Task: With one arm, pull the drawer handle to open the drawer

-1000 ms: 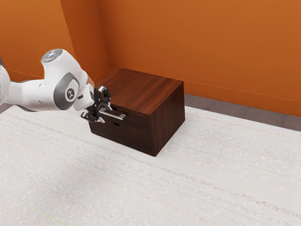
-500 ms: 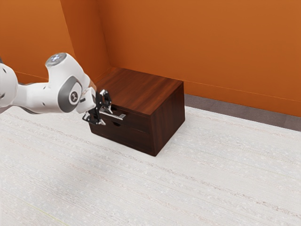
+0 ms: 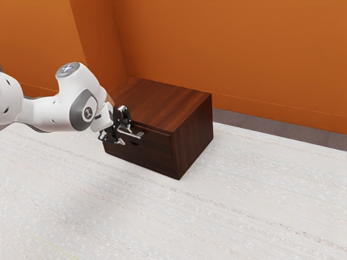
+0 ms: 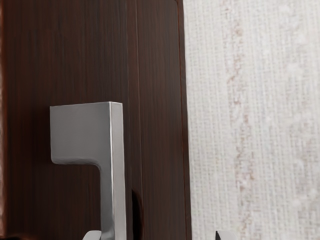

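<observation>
Black two-finger gripper (image 3: 121, 129), left of centre, jaws apart at silver metal bar handle (image 4: 111, 165) on dark wooden cabinet's (image 3: 162, 105) top drawer (image 3: 153, 138). Drawer looks shut; gripping, pulling remain.

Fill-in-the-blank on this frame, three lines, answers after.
The walls behind the cabinet are ___.
On the drawer, the gripper is at the metal ___.
The arm reaches in from the exterior view's ___.
Missing words: orange; handle; left.
</observation>
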Motion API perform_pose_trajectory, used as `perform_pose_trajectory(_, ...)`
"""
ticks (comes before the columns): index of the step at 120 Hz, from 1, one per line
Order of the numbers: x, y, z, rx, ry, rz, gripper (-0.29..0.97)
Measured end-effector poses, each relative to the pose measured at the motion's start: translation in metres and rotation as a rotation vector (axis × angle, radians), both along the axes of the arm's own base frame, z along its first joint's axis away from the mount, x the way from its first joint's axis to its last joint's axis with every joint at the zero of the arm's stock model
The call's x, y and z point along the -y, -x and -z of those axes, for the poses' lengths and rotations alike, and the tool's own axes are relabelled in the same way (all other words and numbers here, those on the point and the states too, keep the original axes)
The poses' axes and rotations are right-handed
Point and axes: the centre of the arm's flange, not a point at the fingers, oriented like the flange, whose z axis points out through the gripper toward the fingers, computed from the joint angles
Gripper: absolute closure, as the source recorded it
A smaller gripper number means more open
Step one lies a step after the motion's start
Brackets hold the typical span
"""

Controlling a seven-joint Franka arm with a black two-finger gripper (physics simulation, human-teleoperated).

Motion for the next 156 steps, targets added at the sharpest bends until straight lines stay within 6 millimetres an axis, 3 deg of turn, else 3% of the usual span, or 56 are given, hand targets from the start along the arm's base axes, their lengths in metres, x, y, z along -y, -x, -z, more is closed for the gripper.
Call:
perform_pose_trajectory(63,-0.001,0.007,-0.002,0.000,0.017,-0.010,0.62)
perform_pose_trajectory(156,-0.003,0.032,-0.003,-0.014,0.033,-0.016,0.63)
